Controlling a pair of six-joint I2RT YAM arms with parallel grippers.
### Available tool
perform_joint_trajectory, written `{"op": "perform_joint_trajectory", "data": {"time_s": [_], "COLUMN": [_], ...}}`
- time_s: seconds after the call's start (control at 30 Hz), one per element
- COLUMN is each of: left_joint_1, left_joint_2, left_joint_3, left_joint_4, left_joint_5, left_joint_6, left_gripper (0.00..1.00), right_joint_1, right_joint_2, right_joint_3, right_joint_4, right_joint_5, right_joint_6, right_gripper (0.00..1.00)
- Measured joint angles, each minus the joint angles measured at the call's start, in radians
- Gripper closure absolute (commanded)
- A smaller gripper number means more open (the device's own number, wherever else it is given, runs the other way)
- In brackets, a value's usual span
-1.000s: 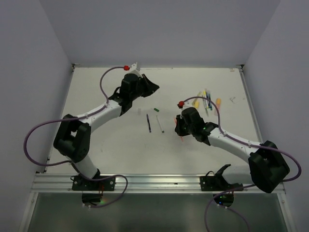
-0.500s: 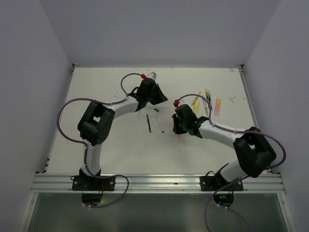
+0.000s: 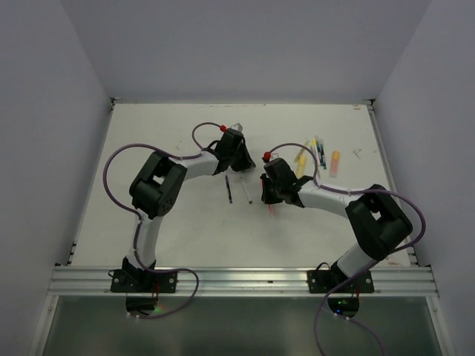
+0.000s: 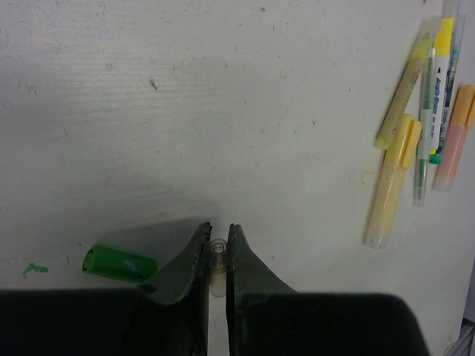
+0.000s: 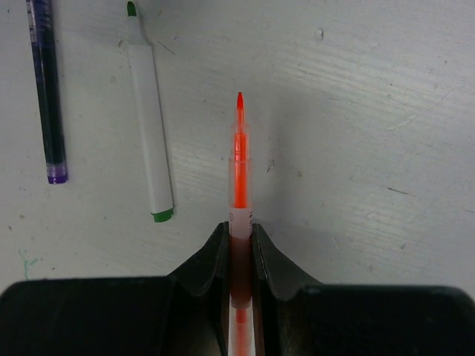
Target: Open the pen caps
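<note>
Around the middle of the tabletop [image 3: 193, 237], somewhat toward the far edge, the left gripper [image 4: 216, 236] points down with its jaws clenched on a small clear cap [image 4: 217, 256], pinched upright between the fingertips. A loose green cap [image 4: 119, 262] lies on its side on the table just beside that gripper. A little nearer the near edge, a dark pen [image 5: 46, 89] and a white pen [image 5: 150, 111] lie side by side, close but apart, the white one showing a bare green tip. Just to their right, the right gripper [image 5: 239, 233] grasps a red-orange pen [image 5: 239, 163] by its barrel, the uncapped tip sticking out past the fingers just above the table surface. Toward the far right corner lies a cluster of pens: a pale yellow highlighter [image 4: 391, 182], a slimmer yellow one [image 4: 404, 93], a thin green pen [image 4: 424, 126] and an orange highlighter [image 4: 454, 137], all lying roughly parallel.
</note>
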Motion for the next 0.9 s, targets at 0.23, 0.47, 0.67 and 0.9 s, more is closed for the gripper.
{"op": "perform_joint_trajectory", "data": {"time_s": [0.23,0.47,0.67,0.9], "left_joint_1": [0.0,-0.001,-0.001,-0.001], "left_joint_2": [0.012,0.012,-0.004,-0.057], "left_joint_3": [0.004,0.008,0.005,0.003], "left_joint_4": [-0.008,-0.01,-0.019,-0.079], "left_joint_5": [-0.009,-0.014,-0.033,-0.067], "left_joint_6": [-0.005,-0.014,-0.025,-0.026], "left_gripper": [0.79,0.66,0.52,0.47], "right_joint_1": [0.0,0.0,0.0,0.0], "right_joint_2": [0.063,0.083,0.102,0.133], "right_joint_3": [0.018,0.019,0.021,0.051], "right_joint_4": [0.051,0.101,0.144,0.162], "right_joint_5": [-0.016,-0.021,-0.02,-0.008], "right_joint_6": [0.002,0.001,-0.005,-0.002], "right_gripper": [0.99,0.9,0.88,0.82]}}
